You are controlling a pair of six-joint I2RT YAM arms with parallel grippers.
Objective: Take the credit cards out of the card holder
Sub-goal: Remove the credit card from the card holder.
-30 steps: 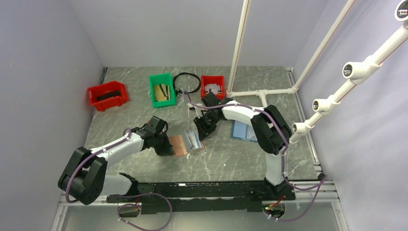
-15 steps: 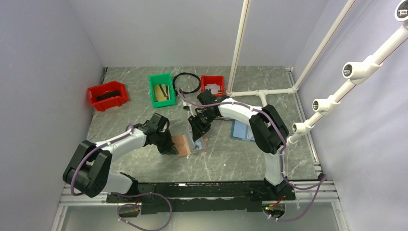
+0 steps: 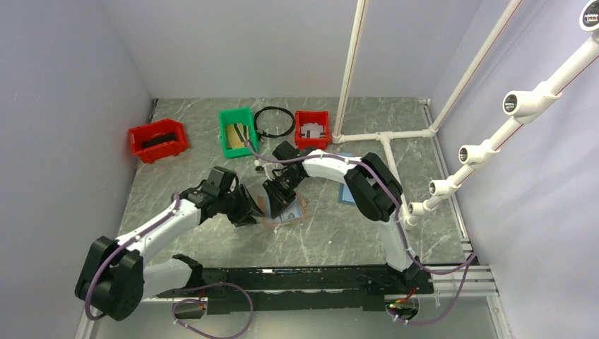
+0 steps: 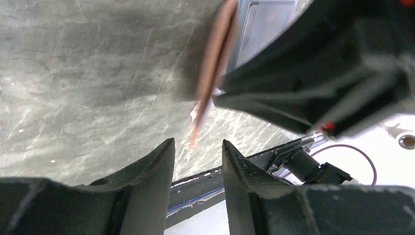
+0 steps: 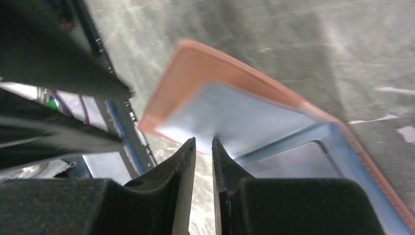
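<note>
The card holder (image 3: 286,212) lies open mid-table, with a reddish-brown cover and pale blue pages. My right gripper (image 3: 277,199) is over it. In the right wrist view its jaws (image 5: 201,143) are pinched almost together on the edge of a pale blue page (image 5: 230,117), and that half of the holder is raised. A grey credit card (image 5: 298,164) sits in the pocket beside it. My left gripper (image 3: 248,210) is open and empty just left of the holder. In the left wrist view (image 4: 198,144) the raised cover (image 4: 213,68) is edge-on, and a grey card (image 4: 266,22) shows behind it.
A red bin (image 3: 159,139), a green bin (image 3: 238,131), a black cable ring (image 3: 274,120) and a second red bin (image 3: 312,127) line the back. A blue-covered holder (image 3: 352,191) lies partly under my right arm. A white pipe frame (image 3: 381,134) stands at the back right.
My left gripper has risen. My right gripper has come onto the holder, whose left half has risen off the table. The holder has stayed about where it was.
</note>
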